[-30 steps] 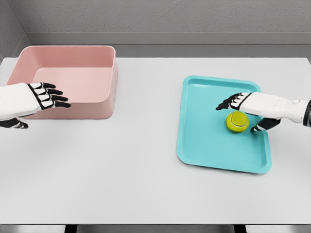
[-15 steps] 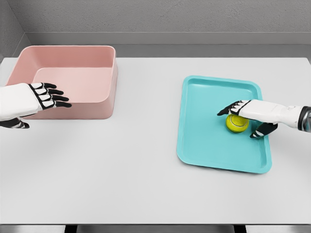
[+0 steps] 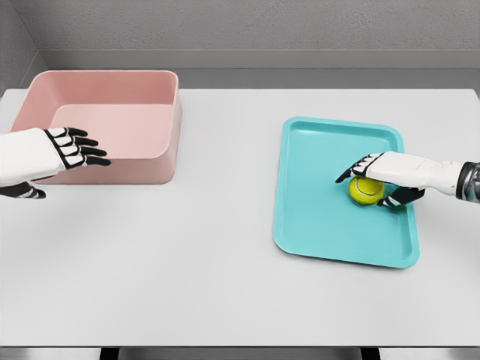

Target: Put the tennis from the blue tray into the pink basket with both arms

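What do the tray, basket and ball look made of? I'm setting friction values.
The blue tray looks like smooth moulded plastic: uniform colour, rounded raised rim, soft sheen. The pink basket looks like matte plastic too, with plain solid walls. The tennis ball under the right hand looks felt-covered, yellow-green with a pale seam, though it is only a render.

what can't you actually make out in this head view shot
- Whether the right hand truly grips the yellow-green tennis ball on the blue plastic tray: the hand covers the ball's top and contact points.
- Near inside wall of the pink plastic basket: hidden behind its own front wall.
- Left hand: its arm is cut off by the picture's left edge.
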Robot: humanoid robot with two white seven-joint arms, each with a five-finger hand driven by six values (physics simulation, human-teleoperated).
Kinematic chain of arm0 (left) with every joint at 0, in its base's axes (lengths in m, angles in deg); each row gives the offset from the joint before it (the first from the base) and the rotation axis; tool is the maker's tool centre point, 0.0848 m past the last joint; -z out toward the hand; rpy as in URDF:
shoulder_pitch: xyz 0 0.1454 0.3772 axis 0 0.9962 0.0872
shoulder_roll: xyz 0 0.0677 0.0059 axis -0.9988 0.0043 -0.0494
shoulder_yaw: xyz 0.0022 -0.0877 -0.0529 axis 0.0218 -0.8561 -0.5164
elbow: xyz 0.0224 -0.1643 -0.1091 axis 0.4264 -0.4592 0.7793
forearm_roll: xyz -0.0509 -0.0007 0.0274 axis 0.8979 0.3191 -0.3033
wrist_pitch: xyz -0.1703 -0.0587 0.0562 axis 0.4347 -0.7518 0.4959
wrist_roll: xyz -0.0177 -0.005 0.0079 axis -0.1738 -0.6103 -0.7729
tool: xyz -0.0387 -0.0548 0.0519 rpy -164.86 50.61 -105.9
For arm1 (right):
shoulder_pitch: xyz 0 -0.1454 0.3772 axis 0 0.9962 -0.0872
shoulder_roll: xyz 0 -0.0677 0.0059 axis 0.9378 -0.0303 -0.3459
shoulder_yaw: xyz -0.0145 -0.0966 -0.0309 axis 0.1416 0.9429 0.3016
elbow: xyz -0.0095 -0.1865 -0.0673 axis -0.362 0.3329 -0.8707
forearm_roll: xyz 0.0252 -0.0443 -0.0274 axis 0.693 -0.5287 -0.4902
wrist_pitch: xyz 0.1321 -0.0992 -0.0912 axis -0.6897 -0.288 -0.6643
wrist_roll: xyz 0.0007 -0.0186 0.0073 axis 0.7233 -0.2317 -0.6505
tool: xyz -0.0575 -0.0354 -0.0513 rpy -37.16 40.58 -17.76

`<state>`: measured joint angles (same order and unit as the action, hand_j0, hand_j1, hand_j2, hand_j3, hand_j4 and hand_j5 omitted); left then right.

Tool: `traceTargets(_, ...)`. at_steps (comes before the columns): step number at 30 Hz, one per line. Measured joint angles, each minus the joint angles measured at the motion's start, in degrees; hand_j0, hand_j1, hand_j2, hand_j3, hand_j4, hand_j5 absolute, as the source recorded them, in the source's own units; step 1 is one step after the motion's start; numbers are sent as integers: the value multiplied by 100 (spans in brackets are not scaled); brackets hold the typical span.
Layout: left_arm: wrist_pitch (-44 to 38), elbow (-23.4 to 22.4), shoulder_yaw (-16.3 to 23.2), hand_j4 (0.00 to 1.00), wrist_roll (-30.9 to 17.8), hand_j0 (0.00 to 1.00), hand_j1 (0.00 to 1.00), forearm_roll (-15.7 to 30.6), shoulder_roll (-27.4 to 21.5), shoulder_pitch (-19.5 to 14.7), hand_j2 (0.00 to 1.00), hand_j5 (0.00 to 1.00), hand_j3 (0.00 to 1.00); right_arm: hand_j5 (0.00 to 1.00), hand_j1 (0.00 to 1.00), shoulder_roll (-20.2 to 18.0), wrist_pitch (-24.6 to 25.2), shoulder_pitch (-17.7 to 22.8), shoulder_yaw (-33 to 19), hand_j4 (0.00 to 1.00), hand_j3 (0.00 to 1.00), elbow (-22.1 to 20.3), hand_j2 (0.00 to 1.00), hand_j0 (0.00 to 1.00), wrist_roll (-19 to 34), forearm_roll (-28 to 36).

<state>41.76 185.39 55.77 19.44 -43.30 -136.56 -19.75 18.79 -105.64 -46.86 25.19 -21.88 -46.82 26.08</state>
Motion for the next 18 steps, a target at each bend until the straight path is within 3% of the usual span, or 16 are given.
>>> traceTargets(7,0,3,2,100,0,100,100,0,0,-9,100,100,100,68,68,0,4,0,63,68,68,-7,68,68,-2,-17)
traceTargets(8,0,3,1,100,0,100,100,-1,0,-9,100,100,100,61,61,-1,7,9,66,61,61,-8,61,61,-4,-13)
traceTargets(10,0,4,3,100,0,100,100,-3,0,-9,100,100,100,56,56,0,10,9,70,56,56,-7,56,56,-8,-7)
traceTargets(18,0,4,1,100,0,100,100,-4,0,-9,100,100,100,53,53,-3,0,-18,36,53,53,-86,53,53,-1,-5)
